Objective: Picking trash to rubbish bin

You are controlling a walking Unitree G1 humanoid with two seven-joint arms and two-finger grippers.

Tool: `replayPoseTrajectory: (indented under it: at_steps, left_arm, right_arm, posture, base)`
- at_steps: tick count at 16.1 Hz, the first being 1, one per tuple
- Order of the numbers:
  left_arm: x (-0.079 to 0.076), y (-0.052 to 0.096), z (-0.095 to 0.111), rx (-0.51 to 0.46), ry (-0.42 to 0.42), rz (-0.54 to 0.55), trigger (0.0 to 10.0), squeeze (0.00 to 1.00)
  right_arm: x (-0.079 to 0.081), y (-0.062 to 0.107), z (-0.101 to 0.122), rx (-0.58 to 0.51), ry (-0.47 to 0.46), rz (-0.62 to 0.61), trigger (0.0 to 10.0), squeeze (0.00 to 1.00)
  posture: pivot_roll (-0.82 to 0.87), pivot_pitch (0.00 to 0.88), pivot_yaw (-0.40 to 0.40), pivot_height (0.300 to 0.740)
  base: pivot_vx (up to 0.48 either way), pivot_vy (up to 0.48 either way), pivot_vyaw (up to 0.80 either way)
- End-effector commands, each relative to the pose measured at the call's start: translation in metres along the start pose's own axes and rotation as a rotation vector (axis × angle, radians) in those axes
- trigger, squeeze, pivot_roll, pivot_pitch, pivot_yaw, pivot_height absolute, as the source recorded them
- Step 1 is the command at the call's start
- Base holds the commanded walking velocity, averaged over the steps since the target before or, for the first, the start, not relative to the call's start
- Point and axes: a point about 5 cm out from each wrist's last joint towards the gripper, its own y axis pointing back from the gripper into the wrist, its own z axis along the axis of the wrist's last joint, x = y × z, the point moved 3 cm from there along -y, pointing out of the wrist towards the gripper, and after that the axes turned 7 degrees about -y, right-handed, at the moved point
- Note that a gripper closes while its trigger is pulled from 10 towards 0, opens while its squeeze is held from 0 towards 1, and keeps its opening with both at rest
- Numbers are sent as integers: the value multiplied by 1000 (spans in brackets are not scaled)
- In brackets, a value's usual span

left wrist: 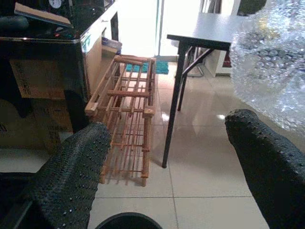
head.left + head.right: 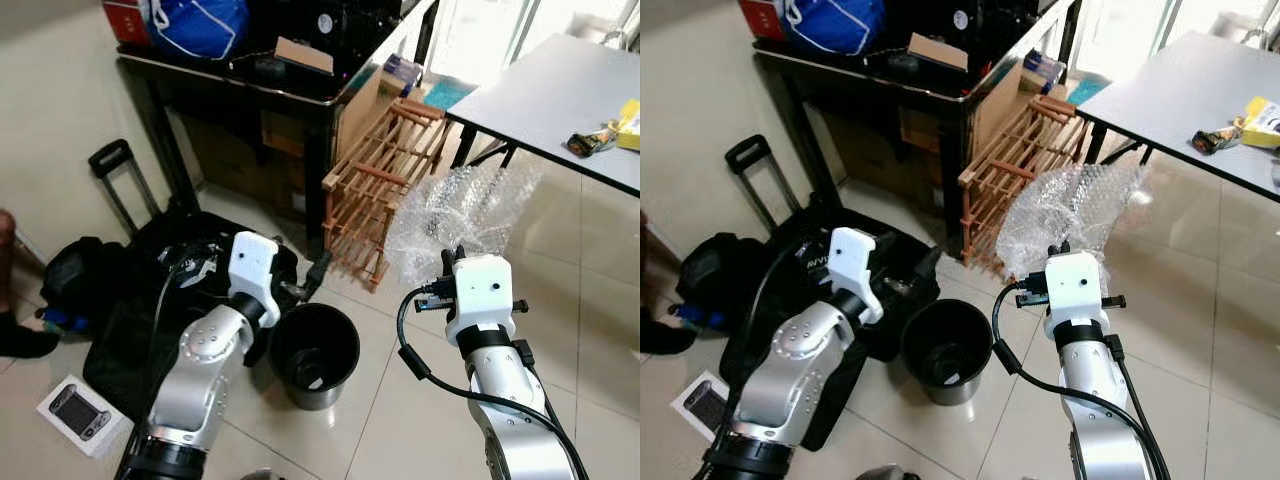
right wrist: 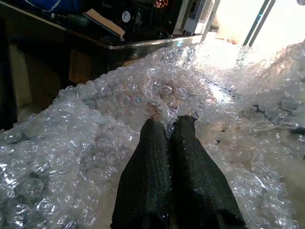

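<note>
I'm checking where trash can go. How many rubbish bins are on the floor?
1: a black bin on the tiles between the two arms, beside the black suitcase. Others may be hidden.
</note>
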Motion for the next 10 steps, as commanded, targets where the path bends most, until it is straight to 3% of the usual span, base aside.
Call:
replayPoseTrajectory:
  at_steps: [1,10]
  left_arm:
    - [0,-1,-2,14,-7,2,10000,0]
    - [-2,0,-4,29,-4,-4,10000,0]
  right_arm:
    - [-3,1,-2,4,-4,-6,10000,0]
    - [-3,2,-3,12,-5,-7,10000,0]
  posture:
    - [-61,92,30,740]
    - [-59,101,29,740]
  base:
    - [0,0,0]
    - [0,0,0]
